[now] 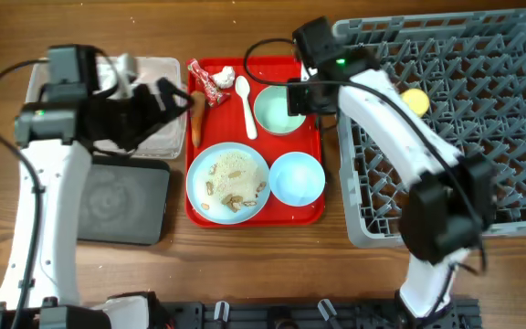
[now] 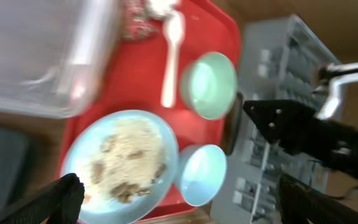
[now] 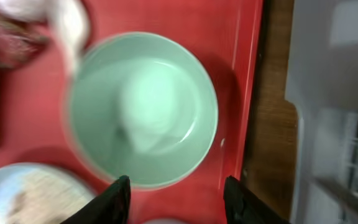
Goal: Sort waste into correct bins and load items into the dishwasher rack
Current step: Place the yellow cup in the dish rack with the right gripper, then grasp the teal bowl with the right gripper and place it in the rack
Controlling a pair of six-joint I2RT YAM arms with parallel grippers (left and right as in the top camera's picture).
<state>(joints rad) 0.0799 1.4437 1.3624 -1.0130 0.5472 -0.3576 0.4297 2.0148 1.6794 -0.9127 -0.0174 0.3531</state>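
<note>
Matt grey plastic rack (image 1: 464, 91), glossy red tray (image 1: 222, 123)

Overhead: left arm (image 1: 53, 169) blocks most of the tub (image 1: 164, 66) at upper left, contents unreadable, and the rack (image 1: 510, 137) runs off the right edge. Left wrist view is part smear, wrapper (image 2: 137, 25) clipped by the top edge. Right wrist view: spoon (image 3: 70, 22) just a white blur at upper left, plate (image 3: 17, 194) cut at lower left corner

No words, labels, brand names or numbers can be read in any view; the print on the crumpled red-and-white wrapper (image 1: 207, 82) is too blurred.
</note>
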